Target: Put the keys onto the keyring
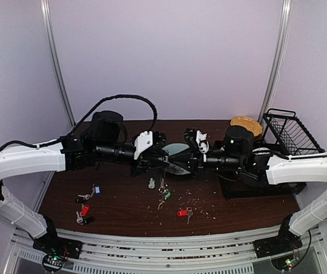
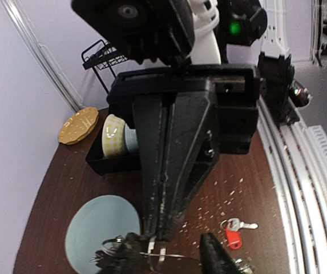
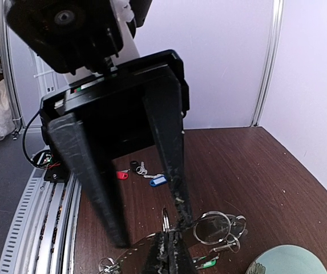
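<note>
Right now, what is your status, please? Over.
Left gripper open. Right gripper shut on keyring, by plate. Red key, blue key loose on table.

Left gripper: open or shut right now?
Open: the left gripper shows in the right wrist view with its two fingers standing well apart.

Keyring [image 2: 180,258]: thin grey wire loop, off tabletop, pinched at closed tips of right pincer [image 3: 166,251], running between spread fingers of left pincer [image 2: 170,252].
Green-tagged key [image 1: 166,195]: hanging just below both pincers, among small split rings.
Red-tagged key [image 1: 181,213]: flat, nearer than pincers, silver blade beside tag.
Blue-tagged key [image 1: 96,190], second red-tagged key [image 1: 84,210]: flat, near each other, well apart from pincers, on left pincer's side.
</note>
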You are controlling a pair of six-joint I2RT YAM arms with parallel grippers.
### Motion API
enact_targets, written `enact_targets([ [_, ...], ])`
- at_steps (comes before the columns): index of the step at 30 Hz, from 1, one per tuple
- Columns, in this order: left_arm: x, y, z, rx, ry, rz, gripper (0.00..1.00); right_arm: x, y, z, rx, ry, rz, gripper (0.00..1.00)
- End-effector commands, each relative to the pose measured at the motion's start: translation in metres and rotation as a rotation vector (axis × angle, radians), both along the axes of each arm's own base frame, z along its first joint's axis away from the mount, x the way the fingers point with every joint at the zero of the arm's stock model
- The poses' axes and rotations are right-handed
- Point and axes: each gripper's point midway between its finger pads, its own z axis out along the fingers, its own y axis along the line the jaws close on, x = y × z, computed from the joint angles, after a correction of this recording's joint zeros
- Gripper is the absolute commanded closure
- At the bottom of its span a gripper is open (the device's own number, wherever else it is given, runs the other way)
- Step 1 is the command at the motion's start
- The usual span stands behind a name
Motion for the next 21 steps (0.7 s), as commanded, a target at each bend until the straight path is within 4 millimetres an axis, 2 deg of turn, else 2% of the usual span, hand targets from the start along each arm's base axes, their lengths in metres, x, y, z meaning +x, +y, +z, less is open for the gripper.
enact_targets([
  [1, -0.005, 0.007, 0.02, -0.097, -0.005, -0.04, 0.55, -0.001, -0.005, 0.04, 0.136, -0.047, -0.012, 1.0],
  [4, -0.007, 0.019, 0.02, -0.135, 0.017, -0.066, 0.52, -0.004, -0.009, 0.049, 0.176, -0.048, 0.009, 1.0],
  [10, -0.007, 0.029, 0.033, -0.291, -0.012, -0.035, 0.64, -0.02, -0.018, 0.068, 0.3, -0.067, 0.078, 1.0],
  [13, -0.009, 0.029, 0.042, -0.374, -0.016, -0.043, 0.71, -0.025, -0.019, 0.075, 0.351, -0.067, 0.111, 1.0],
  [21, -0.015, 0.021, 0.067, -0.5, -0.046, -0.076, 0.75, -0.027, -0.02, 0.082, 0.422, -0.056, 0.131, 1.0],
])
